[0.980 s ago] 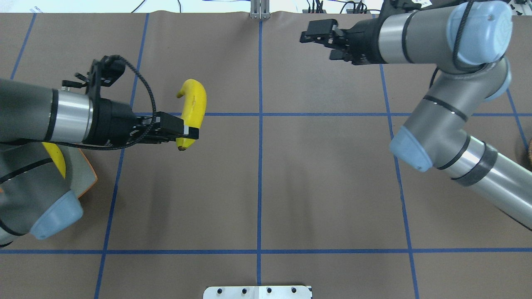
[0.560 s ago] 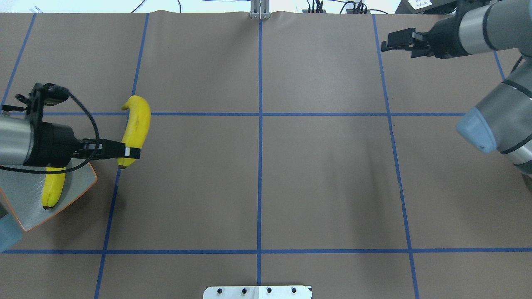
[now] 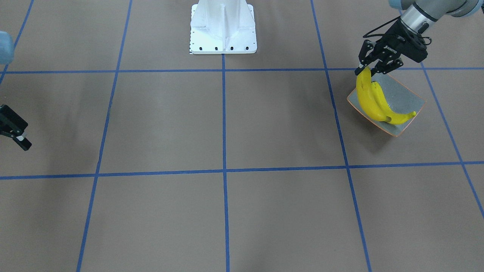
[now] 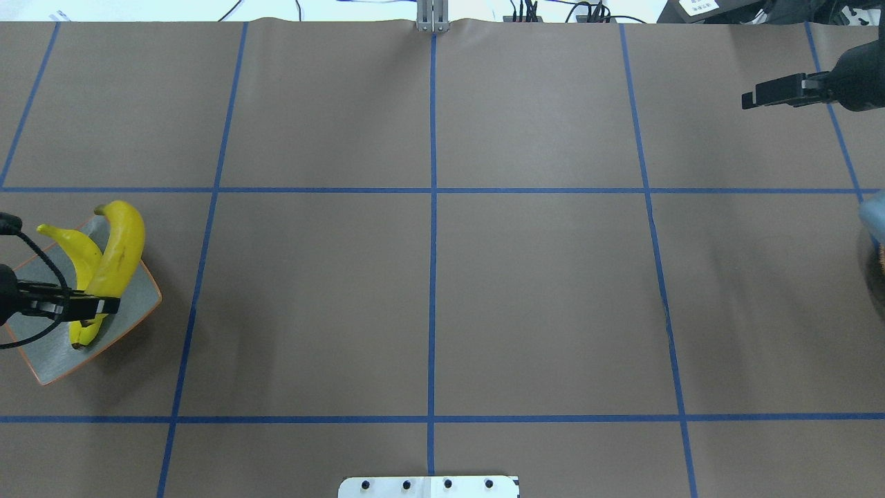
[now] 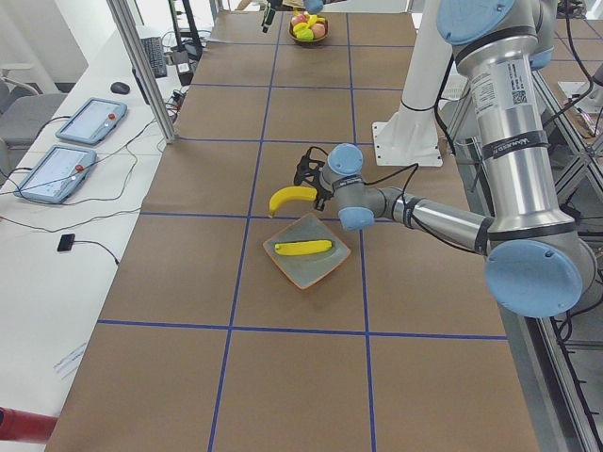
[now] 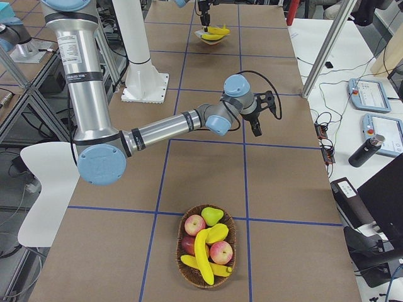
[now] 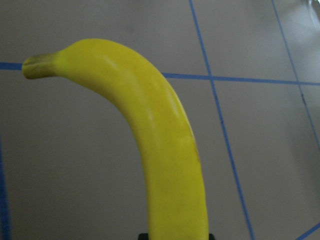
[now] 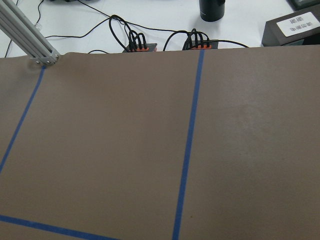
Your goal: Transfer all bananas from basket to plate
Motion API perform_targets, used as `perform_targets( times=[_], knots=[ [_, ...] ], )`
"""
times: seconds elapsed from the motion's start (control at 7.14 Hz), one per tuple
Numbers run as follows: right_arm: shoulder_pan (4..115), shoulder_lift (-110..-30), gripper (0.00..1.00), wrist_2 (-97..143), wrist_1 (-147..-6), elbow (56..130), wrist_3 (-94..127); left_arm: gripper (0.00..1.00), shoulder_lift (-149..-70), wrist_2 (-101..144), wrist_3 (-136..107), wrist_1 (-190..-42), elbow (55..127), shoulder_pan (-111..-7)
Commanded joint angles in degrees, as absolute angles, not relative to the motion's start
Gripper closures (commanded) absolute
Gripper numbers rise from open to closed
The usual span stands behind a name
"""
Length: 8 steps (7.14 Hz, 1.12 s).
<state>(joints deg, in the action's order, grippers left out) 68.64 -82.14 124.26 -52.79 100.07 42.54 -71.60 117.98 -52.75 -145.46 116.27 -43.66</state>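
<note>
A brown desk (image 4: 429, 297) marked with a grid of blue tape lines (image 4: 433, 207). The plate (image 4: 138, 304) sits far out on the robot's left. In the overhead view its left corner reaches that picture's left border. One banana on the plate (image 5: 303, 248) lies flat across its middle.

The left claw (image 4: 104, 304) is clamped on a second banana, the held banana (image 4: 123, 245), near its blunt end. This banana hangs raised over the plate's far corner, with its stem reaching out past the rim. The side view shows it apart from the one lying below.

The right claw (image 4: 748, 101) hovers over the desk's far right, with its fingers spread and nothing between them.

A wicker basket (image 6: 179, 251) stands at the desk's right end. It holds two more bananas among three apples and a green pear. That makes four bananas in all.

A wide stretch of desk separates the plate from the basket. The two claws are well apart.
</note>
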Motion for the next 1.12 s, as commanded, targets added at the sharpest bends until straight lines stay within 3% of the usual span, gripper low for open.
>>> perform_targets(
  times=[0.0,0.42,0.56,0.7,0.84,0.98],
  knots=[
    [69.43,-82.88,0.0,124.63,-52.74,100.11,40.78,1.0,-67.51,116.81,-46.16,-145.37,116.11,-42.9],
    [70.13,-82.71,0.0,124.54,-53.0,99.93,40.69,0.99,-68.46,108.63,-46.23,-142.66,114.17,-35.69],
    [70.14,-82.62,0.0,124.54,-53.0,99.93,40.78,0.81,-68.03,108.81,-46.23,-142.47,114.17,-35.68],
    [70.14,-82.53,0.0,124.72,-52.91,99.93,40.78,0.13,-68.29,108.81,-46.23,-142.38,114.0,-35.6],
    [70.14,-82.62,0.0,125.15,-53.0,99.93,40.78,0.01,-68.29,108.55,-45.97,-142.38,113.73,-35.6],
    [70.14,-82.79,0.0,125.24,-52.91,99.93,40.78,0.0,-68.64,108.63,-45.97,-142.56,113.82,-35.94]
  ],
)
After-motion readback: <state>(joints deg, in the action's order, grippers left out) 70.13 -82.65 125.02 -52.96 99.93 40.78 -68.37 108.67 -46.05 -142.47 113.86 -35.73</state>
